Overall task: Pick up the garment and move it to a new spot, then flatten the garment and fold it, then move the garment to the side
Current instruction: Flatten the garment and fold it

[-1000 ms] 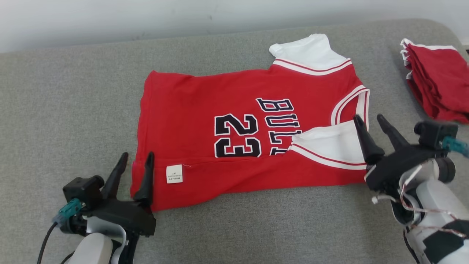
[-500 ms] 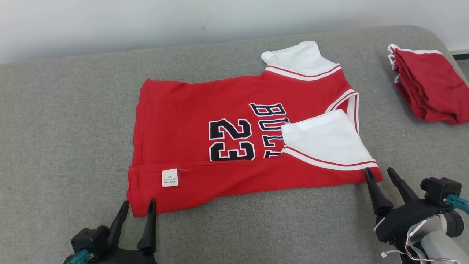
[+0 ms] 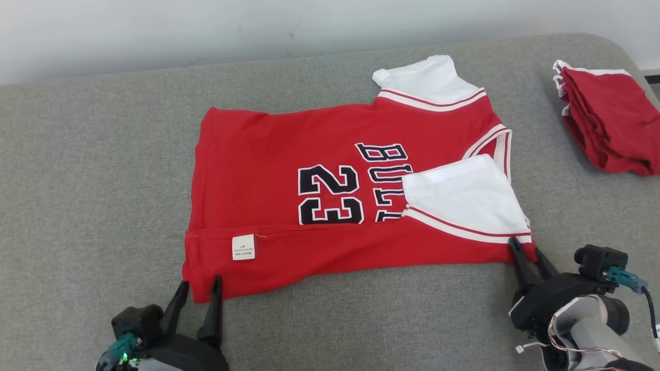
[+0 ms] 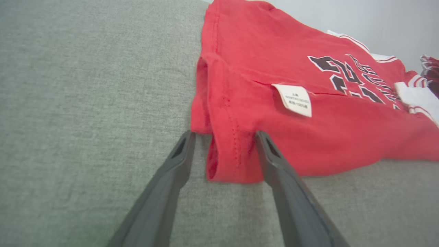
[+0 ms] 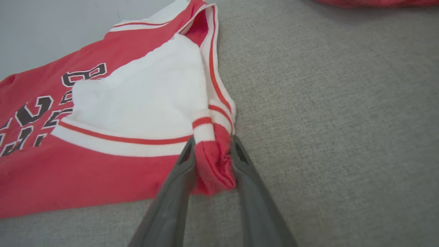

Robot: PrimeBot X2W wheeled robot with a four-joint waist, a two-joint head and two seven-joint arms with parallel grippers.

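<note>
**Robot closed in on jersey [image 3: 309, 154] for its next fold**
The right gripper [image 5: 212, 140] had just narrowed its fingers, pinching the sleeve-side corner. The left gripper [image 4: 224, 134] straddled the hem corner, fingers spread, not yet gripping. Beyond the fingers, the jersey lay part-folded on the bench [image 3: 103, 154].

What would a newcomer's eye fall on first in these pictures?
The red jersey with its black 23, spread across the middle of the grey cushion. The right gripper pinches its near right corner, and the left gripper, open, straddles the near left corner. A folded red pile sits far right.
</note>
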